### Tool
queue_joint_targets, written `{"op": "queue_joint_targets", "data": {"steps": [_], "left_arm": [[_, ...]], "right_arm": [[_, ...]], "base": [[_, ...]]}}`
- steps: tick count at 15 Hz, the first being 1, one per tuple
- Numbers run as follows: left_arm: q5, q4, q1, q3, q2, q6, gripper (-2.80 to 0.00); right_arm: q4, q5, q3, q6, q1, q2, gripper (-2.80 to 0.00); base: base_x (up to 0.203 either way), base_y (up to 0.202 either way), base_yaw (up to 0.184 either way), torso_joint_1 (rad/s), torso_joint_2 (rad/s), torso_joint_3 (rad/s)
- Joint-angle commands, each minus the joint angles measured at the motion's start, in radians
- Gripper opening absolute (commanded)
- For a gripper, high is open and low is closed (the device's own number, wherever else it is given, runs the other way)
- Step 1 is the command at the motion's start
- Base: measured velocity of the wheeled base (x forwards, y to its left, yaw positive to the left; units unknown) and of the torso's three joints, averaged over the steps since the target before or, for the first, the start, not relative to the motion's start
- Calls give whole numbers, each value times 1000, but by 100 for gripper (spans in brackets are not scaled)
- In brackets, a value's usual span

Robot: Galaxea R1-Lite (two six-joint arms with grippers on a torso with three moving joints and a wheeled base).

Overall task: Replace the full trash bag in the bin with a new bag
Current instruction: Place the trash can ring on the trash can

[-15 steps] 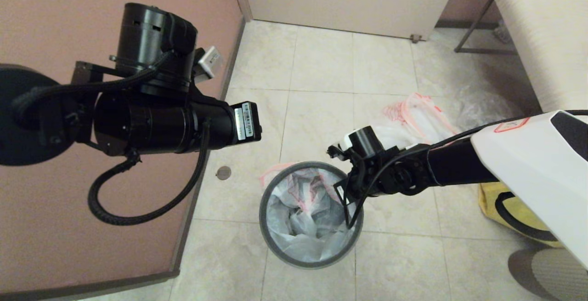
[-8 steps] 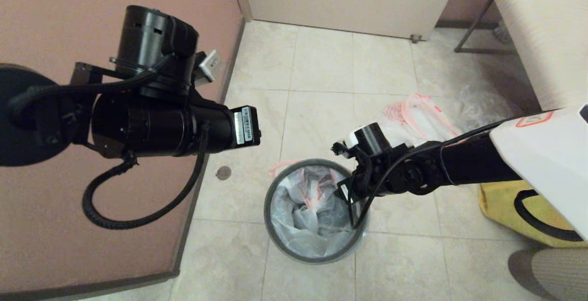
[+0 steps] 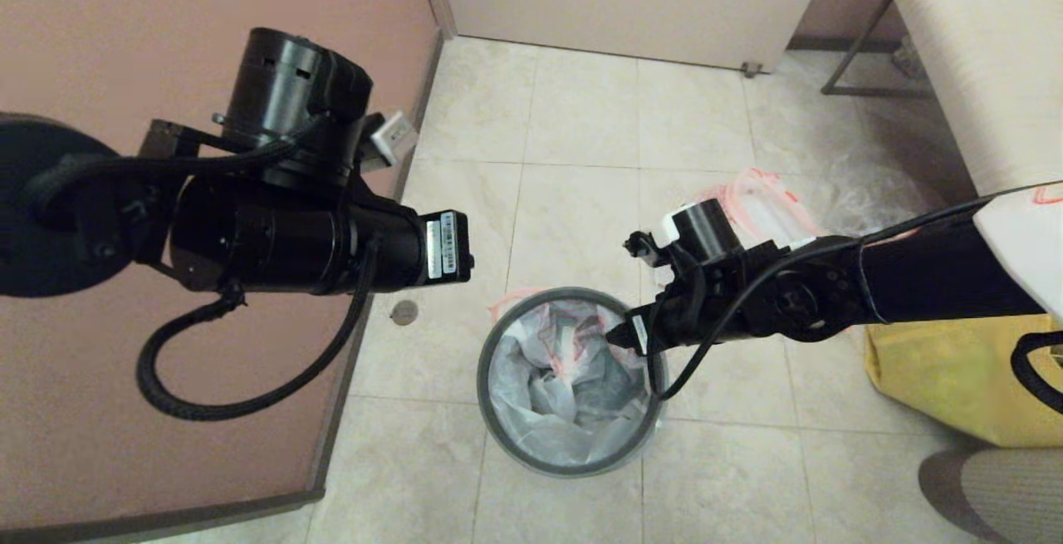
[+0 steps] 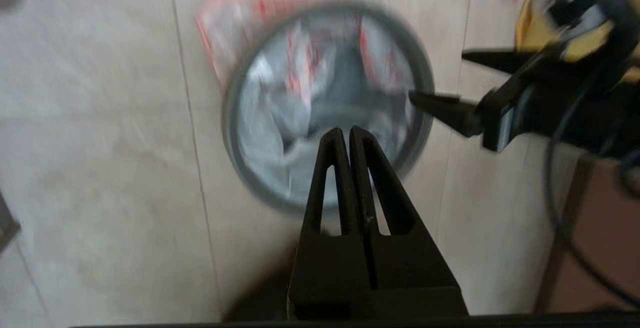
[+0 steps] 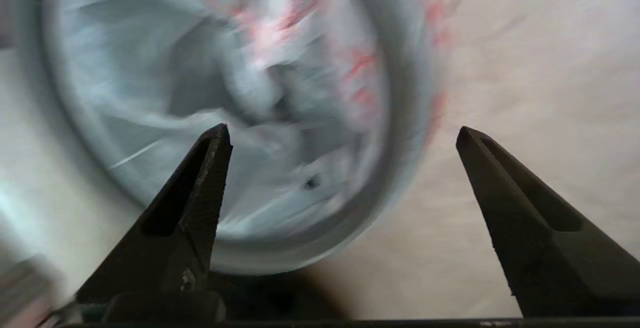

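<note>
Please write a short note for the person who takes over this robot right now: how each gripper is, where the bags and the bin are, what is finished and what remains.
Left gripper: fingers shut, empty, above the bin.
Right gripper: fingers open, empty, over the bin's right rim.
The new bag lies loosely inside the bin; one edge hangs over the far rim.
The full trash bag is on the floor behind the right arm, next to the yellow bag.
Done: old bag out, new bag in.
Left: probably spreading the new bag's edge over the rim.

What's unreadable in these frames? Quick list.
- The full trash bag, head view: largely hidden behind the right arm.
- The yellow bag, head view: cut off by the arm and frame edge.
- Lettering on the new bag, right wrist view: motion-blurred, illegible.
- Floor of the bin: covered by the bag's folds in every view.
</note>
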Motion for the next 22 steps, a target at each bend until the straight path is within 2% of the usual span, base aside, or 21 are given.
{"op": "queue_joint_targets", "data": {"steps": [1, 3, 4, 11, 22], "left_arm": [[-6, 14, 1, -4, 23, -3, -280], [-7, 15, 1, -9, 20, -2, -280], [-8, 16, 4, -13, 19, -3, -280], [-8, 14, 10, -15, 10, -1, -280], [-16, 16, 25, 1, 52, -3, -280]], "right_arm": [[-1, 32, 25, 12, 3, -30, 0], [-2, 61, 32, 14, 3, 3, 0], [-5, 67, 31, 16, 5, 23, -280], [-6, 77, -52, 18, 9, 151, -280], [-12, 74, -56, 14, -46, 156, -280]], "base": [[0, 0, 0, 0, 0, 0], [0, 0, 0, 0, 0, 0], [0, 0, 0, 0, 0, 0], [0, 0, 0, 0, 0, 0], [0, 0, 0, 0, 0, 0]]}}
